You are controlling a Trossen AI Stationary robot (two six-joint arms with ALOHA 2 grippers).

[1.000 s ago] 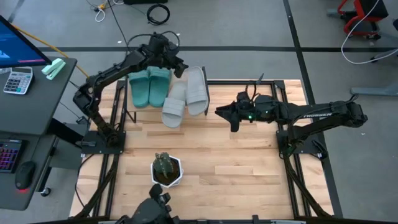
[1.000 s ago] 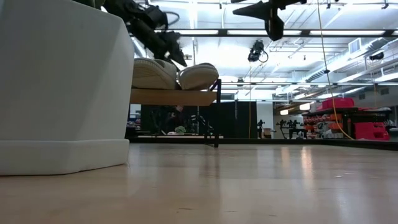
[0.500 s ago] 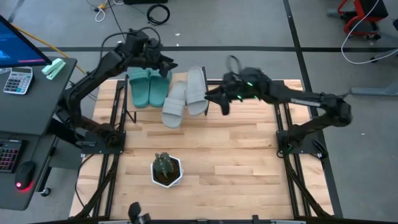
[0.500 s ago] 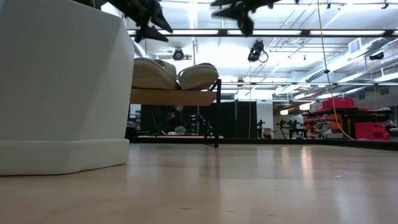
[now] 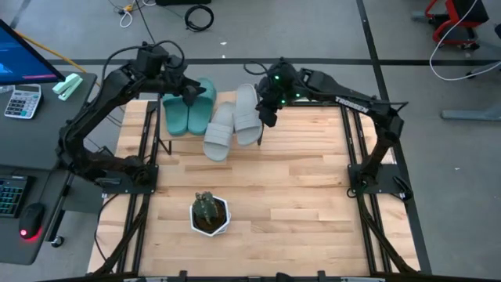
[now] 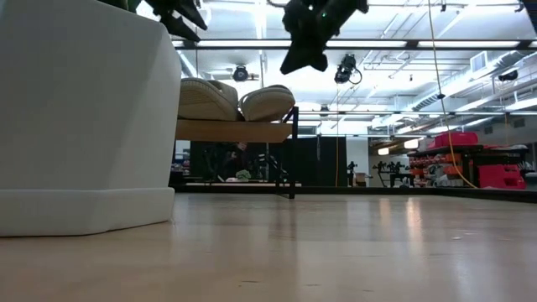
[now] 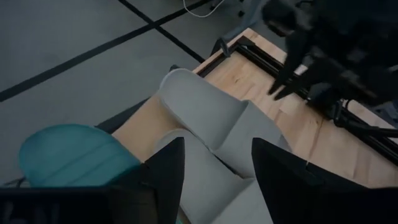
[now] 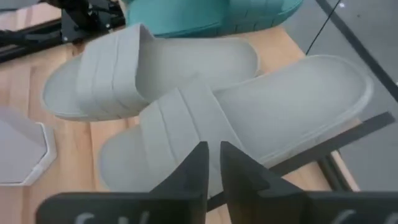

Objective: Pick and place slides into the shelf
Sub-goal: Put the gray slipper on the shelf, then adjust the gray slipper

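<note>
The wooden bench (image 5: 258,196) fills the centre of the high view, framed by black rails. At its far edge stands the shelf (image 5: 168,131), a low rack whose light wooden board (image 6: 231,130) appears in the low view on thin black legs.

All four slides lie on the shelf. The two teal slides (image 5: 188,108) sit side by side at the left end, parallel and touching. Next to them, the two grey slides (image 5: 235,117) lie at the right end: the left grey slide (image 5: 219,131) is tilted and overhangs the near edge of the shelf, while the right grey slide (image 5: 248,113) lies straighter and overlaps its neighbour. The right wrist view shows the ribbed straps of both grey slides (image 8: 186,118) pressed against one another, with teal rubber (image 8: 249,15) beyond.

The left arm reaches over the far left corner of the shelf; the left pincer (image 5: 190,88) hovers above the teal slides, its fingers (image 7: 165,168) spread apart and holding nothing. The right arm reaches across from the right; the right pincer (image 5: 264,117) hangs just beside the right grey slide, its fingers (image 8: 189,168) nearly together with a narrow gap, empty.

A small potted plant (image 5: 210,213) in a white pot stands near the front of the bench, well apart from the shelf.
</note>
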